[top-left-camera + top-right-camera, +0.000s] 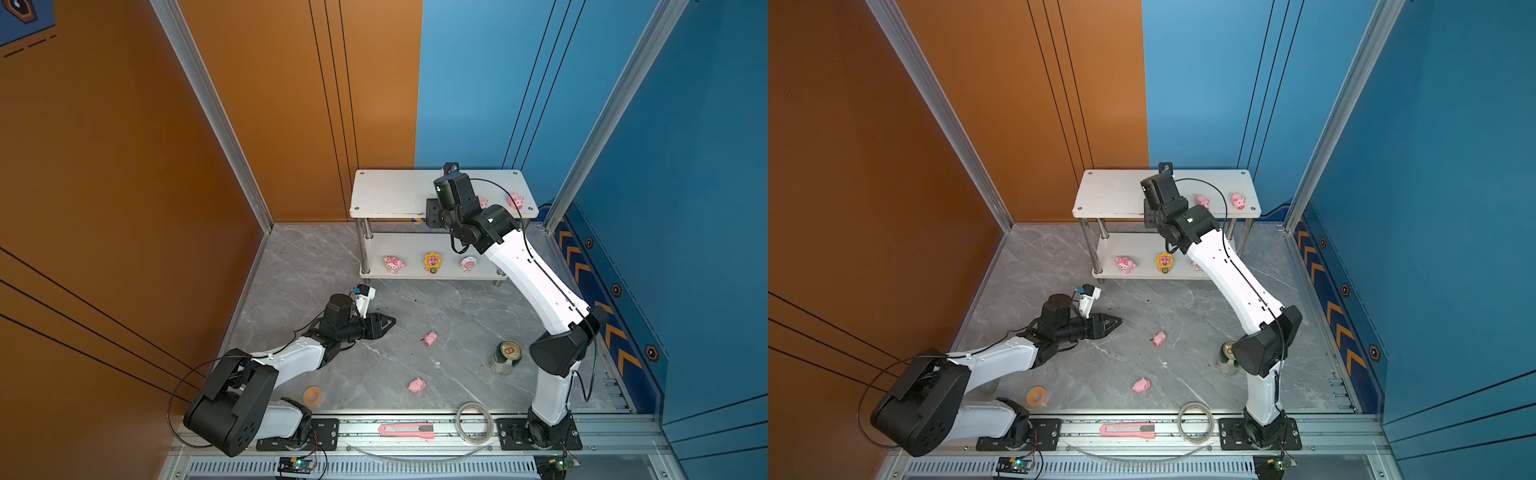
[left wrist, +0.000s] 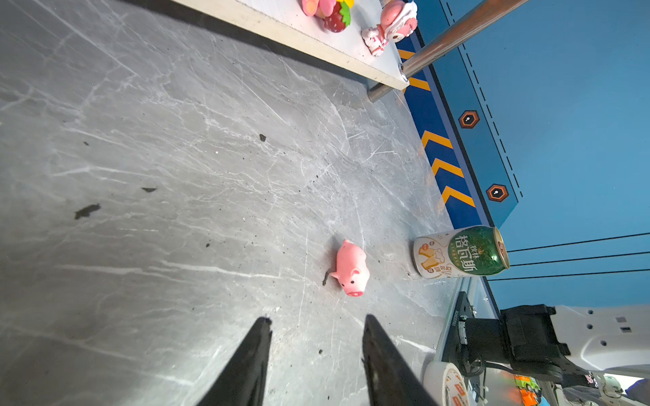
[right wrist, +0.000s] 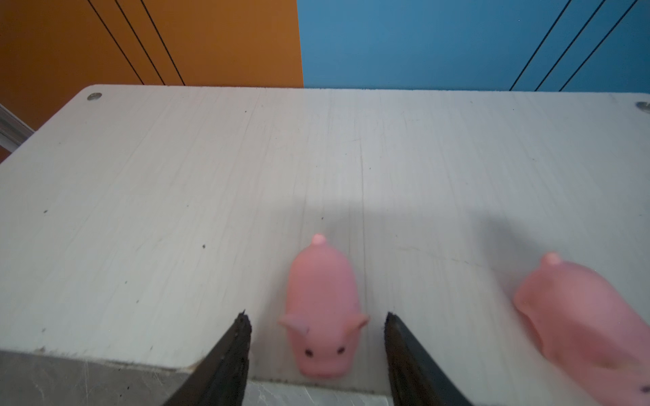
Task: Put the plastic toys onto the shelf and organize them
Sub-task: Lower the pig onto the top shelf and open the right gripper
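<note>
My right gripper is open at the front edge of the white shelf's top tier. A small pink pig stands between the jaws, and neither jaw touches it. A second pig stands beside it; my right arm hides the first pig in the top views. Three figurines stand on the lower tier. Two more pigs lie on the grey floor. My left gripper hovers low over the floor, open and empty, with a floor pig just ahead of it.
A green can stands on the floor near the right arm's elbow. A pink utility knife and a clear tape ring lie on the front rail. A small orange tape roll lies by the left arm.
</note>
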### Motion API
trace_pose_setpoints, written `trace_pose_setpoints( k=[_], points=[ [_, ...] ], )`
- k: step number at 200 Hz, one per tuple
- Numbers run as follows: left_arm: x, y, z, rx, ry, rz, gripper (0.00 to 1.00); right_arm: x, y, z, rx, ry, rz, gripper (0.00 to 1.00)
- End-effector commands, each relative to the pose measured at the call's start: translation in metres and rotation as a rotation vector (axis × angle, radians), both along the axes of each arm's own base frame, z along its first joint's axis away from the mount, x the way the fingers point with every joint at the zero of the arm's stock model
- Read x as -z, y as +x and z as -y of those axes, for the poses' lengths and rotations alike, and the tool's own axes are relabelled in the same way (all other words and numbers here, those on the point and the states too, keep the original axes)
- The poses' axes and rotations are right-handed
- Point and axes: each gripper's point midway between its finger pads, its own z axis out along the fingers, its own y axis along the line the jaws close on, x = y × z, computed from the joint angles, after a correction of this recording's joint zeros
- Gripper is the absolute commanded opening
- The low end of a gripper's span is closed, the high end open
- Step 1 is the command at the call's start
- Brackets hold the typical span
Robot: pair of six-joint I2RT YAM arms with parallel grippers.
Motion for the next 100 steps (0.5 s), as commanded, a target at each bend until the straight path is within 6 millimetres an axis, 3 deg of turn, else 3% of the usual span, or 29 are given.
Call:
trace_pose_setpoints(
  k=[1,17,24,47,66,77,100],
  points=[
    [-0.012,0.006,0.003,0.007,-0.023,0.024,0.45,-0.047,-0.034,0.010,-0.020,0.046,0.099,0.64],
    [-0.011,0.007,0.004,0.007,-0.023,0.019,0.45,-0.060,-0.053,0.021,-0.014,0.044,0.138,0.65],
    [-0.010,0.007,0.004,0.007,-0.021,0.018,0.45,-0.063,-0.069,0.015,-0.041,0.043,0.152,0.65],
    [-0.010,0.006,0.004,0.005,-0.018,0.020,0.45,-0.057,-0.110,0.026,-0.063,0.028,0.168,0.64],
    [-0.010,0.006,0.002,-0.004,-0.013,0.021,0.45,-0.009,-0.143,0.024,-0.140,-0.001,0.109,0.53],
    [-0.007,0.007,0.000,-0.012,0.004,0.015,0.45,0.026,-0.160,0.018,-0.197,-0.003,0.042,0.39],
    [-0.002,0.007,-0.002,-0.014,0.029,0.003,0.45,0.120,-0.193,0.014,-0.261,-0.063,-0.175,0.12]
  ],
)
